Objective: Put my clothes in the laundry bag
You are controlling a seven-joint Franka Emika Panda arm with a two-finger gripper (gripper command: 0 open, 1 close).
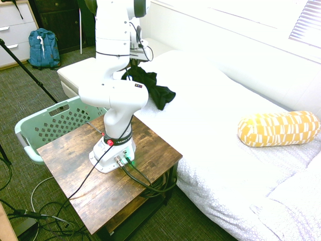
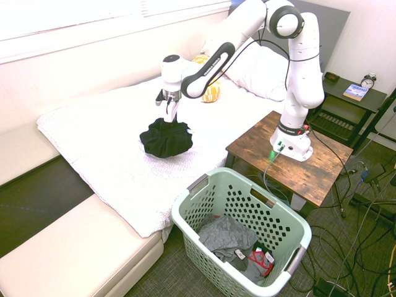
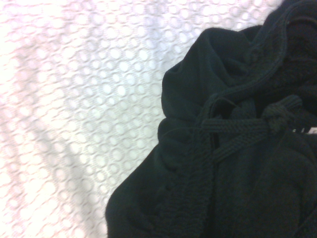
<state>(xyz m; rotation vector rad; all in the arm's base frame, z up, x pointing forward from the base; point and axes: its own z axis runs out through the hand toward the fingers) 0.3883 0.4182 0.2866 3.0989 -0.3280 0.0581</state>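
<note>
The clothes (image 2: 165, 139) are a small black garment bunched on the white bed cover (image 2: 105, 130), its top drawn up into a peak. My gripper (image 2: 169, 115) points straight down onto that peak and is shut on the fabric. From the other side the garment (image 1: 153, 86) spreads out behind the arm, which hides the gripper. The wrist view is filled by black cloth with a knotted drawstring (image 3: 247, 126) over the dotted cover. The laundry bag (image 2: 185, 213) is a mint-green perforated basket on the floor beside the bed, with its rim (image 1: 22, 131) near the wooden table.
Grey and red laundry (image 2: 232, 241) lies inside the basket. The arm stands on a wooden side table (image 1: 85, 170). A yellow-and-white bolster pillow (image 1: 278, 128) rests further along the bed. A blue backpack (image 1: 42, 47) leans on the drawers. A cream bench (image 2: 80, 253) sits below the bed's end.
</note>
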